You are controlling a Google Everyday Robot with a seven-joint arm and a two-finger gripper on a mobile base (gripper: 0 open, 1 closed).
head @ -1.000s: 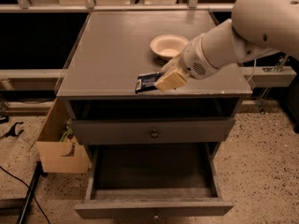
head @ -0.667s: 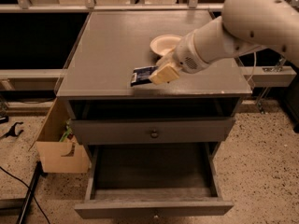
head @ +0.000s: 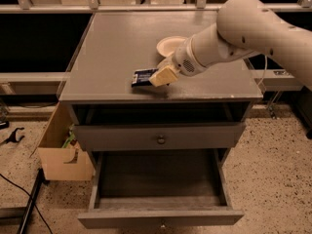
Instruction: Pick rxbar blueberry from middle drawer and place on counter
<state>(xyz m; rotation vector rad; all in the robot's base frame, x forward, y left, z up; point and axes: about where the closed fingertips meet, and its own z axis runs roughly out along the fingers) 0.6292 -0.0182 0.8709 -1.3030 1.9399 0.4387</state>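
The rxbar blueberry (head: 143, 77) is a dark blue-black bar with white print. It is held flat over the front middle of the grey counter (head: 117, 48). I cannot tell whether it touches the top. My gripper (head: 156, 77), with tan fingers (head: 165, 75), is shut on the bar's right end, and the white arm reaches in from the right. The middle drawer (head: 160, 179) is pulled open low in front, its dark plank floor bare.
A white bowl (head: 169, 45) sits on the counter just behind the gripper. A closed grey drawer front with a round knob (head: 160, 139) lies above the open drawer. A cardboard box (head: 62, 155) stands on the floor at the left, with cables beside it.
The gripper has carried the bar a little to the left over the counter. The drawer stays open.
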